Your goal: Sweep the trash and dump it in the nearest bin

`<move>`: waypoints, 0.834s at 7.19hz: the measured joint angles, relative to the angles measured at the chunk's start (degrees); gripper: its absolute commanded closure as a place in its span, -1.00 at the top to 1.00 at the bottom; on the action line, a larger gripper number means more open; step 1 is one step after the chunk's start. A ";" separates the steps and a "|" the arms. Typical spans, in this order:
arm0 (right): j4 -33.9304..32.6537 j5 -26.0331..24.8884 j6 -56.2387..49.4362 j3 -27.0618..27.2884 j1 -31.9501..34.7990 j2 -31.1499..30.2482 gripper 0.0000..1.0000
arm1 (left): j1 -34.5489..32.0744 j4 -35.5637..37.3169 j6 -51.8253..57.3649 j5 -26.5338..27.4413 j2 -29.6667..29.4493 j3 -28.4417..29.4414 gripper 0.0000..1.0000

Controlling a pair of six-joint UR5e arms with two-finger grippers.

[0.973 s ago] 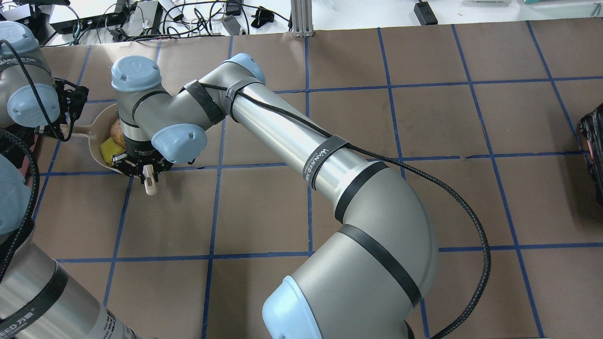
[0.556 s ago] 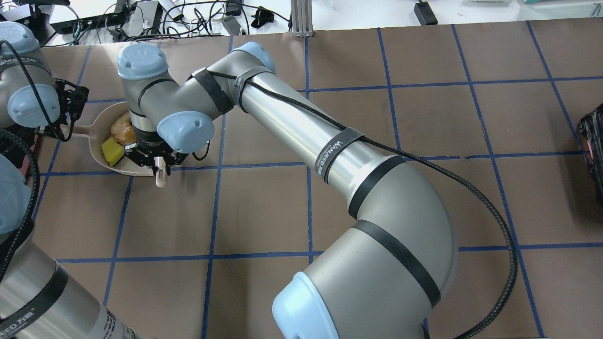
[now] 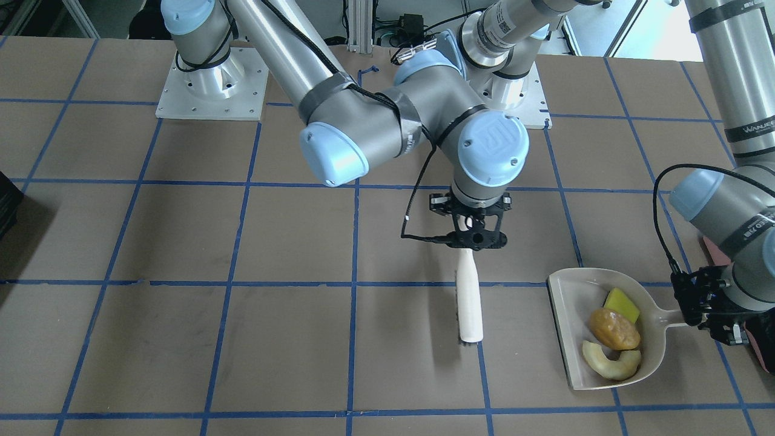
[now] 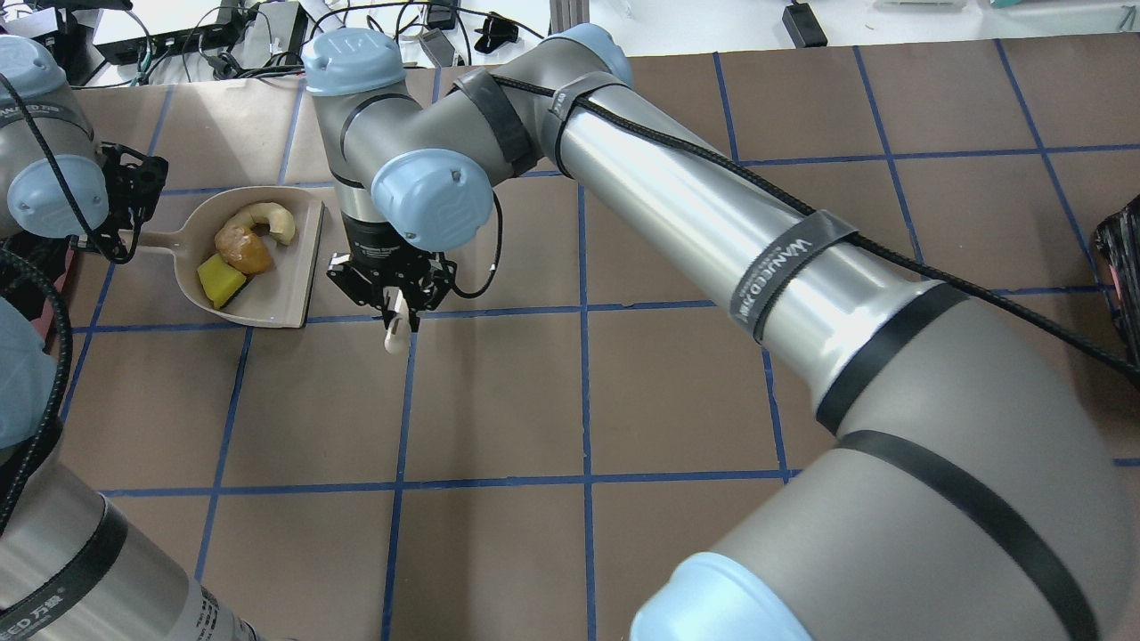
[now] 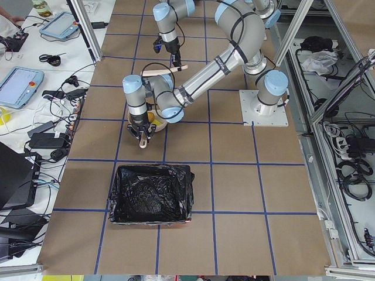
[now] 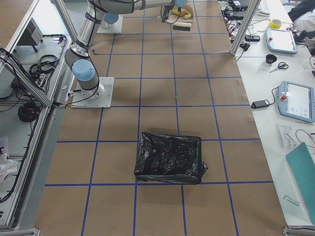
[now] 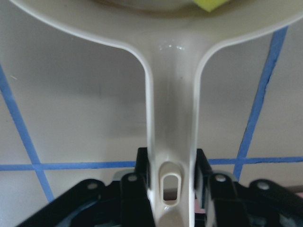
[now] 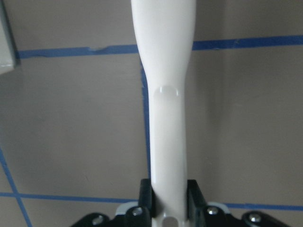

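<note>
The trash lies in a beige dustpan: an orange-brown lump, a yellow wedge and a pale curved chunk. My left gripper is shut on the dustpan's handle, and the handle is raised off the table. My right gripper is shut on the handle of a white brush, whose head hangs above the table a short way off the pan's open edge. The bin, lined with a black bag, stands beyond the pan toward the table's left end; its pink side shows behind my left gripper.
A second black-bagged container stands near the table's right end and shows at the overhead view's right edge. My right arm stretches across the table's middle. Cables and devices lie along the far edge.
My right gripper has carried the brush rightward, off the dustpan and up into the air beside it, uncovering the trash in the pan. My left gripper and the pan have stayed put.
</note>
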 measured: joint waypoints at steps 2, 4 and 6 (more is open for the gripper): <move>-5.20 -2.93 -0.49 19.15 -1.73 -12.38 -1.00 | 1.87 -2.87 -0.74 -6.33 1.94 0.23 -1.00; -10.41 -6.03 -0.82 35.00 -3.55 -22.21 -1.00 | 6.62 -5.96 -1.90 -11.84 4.23 0.48 -1.00; -12.58 -6.75 -0.85 41.04 -4.18 -25.42 -1.00 | 12.18 -8.10 -2.52 -13.09 6.68 1.27 -1.00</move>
